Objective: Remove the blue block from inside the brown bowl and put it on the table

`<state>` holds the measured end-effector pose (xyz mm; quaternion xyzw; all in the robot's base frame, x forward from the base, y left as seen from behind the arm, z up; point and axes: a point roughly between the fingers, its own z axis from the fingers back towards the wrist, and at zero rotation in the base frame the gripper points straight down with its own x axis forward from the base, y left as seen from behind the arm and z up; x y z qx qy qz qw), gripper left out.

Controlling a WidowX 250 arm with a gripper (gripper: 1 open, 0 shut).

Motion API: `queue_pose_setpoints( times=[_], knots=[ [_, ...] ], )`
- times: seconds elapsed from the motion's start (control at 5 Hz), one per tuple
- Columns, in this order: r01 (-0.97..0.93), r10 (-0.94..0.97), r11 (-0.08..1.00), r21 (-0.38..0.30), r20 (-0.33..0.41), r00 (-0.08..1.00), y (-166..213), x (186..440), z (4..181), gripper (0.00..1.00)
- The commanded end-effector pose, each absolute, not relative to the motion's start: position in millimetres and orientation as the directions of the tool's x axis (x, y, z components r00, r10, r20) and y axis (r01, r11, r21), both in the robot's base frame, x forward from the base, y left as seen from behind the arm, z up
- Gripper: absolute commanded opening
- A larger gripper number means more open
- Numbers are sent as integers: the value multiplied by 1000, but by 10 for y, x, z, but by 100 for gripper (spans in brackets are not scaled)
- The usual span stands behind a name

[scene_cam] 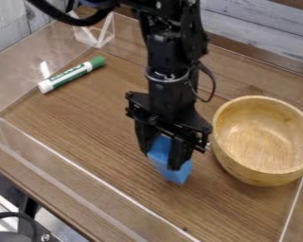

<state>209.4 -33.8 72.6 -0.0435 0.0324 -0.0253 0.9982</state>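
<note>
My gripper points straight down over the table, just left of the brown bowl. Its black fingers are shut on the blue block, whose lower end shows below and between them. The block's bottom edge sits at or just above the tabletop; I cannot tell whether it touches. The round light-brown bowl stands upright to the right with nothing inside it.
A green and white marker lies at the back left. Low clear acrylic walls run along the table's edges, with a clear stand at the back. The arm's black cables hang near the bowl's left rim.
</note>
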Motion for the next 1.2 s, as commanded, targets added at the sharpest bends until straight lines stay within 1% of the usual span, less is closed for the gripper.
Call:
queue_pose_setpoints(
  times=[0.0,0.2,0.4,0.8,1.0],
  knots=[
    [39,-42,995,-93,-34,999,-328,2164,761,0],
    [38,-42,995,-96,-38,998,-330,2171,737,0],
    [36,-39,994,-101,-32,999,-323,2183,759,100],
    [31,-34,993,-112,-23,999,-287,2212,888,100],
    [27,-29,993,-115,-11,1000,-266,2227,989,100]
  ],
)
